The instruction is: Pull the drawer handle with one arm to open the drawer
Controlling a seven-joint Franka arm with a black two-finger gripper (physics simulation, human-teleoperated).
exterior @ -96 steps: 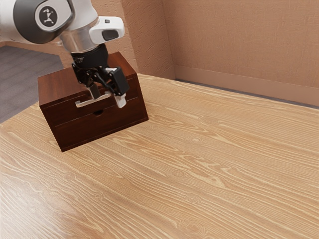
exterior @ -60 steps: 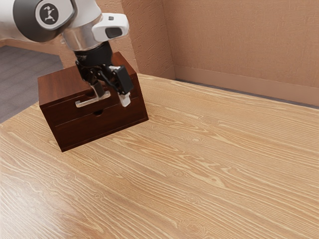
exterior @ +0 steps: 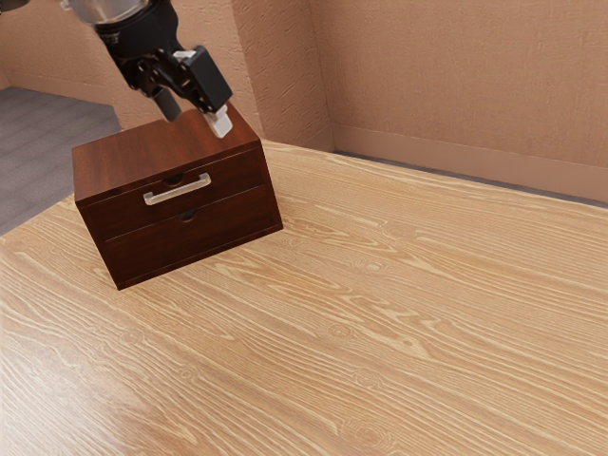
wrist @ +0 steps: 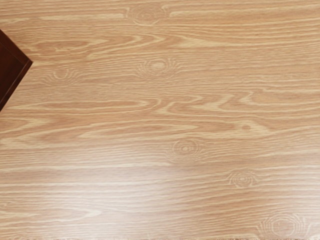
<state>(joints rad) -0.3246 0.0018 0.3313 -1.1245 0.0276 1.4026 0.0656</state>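
A dark wooden drawer box stands on the table at the exterior view's left. Its upper drawer front carries a pale bar handle, and that front sits flush with the box. My gripper hangs above the box's top, well clear of the handle. Its fingers are apart, one dark and one with a white pad, and nothing is between them. In the wrist view a dark corner of the box shows against the table.
The light wooden table spreads wide toward the exterior view's right and front. Brown walls rise behind it, with a corner just behind the box.
My gripper has risen from the handle, where its fingers stood around the bar, to a spot above the box top. The handle and drawer front stay where they were.
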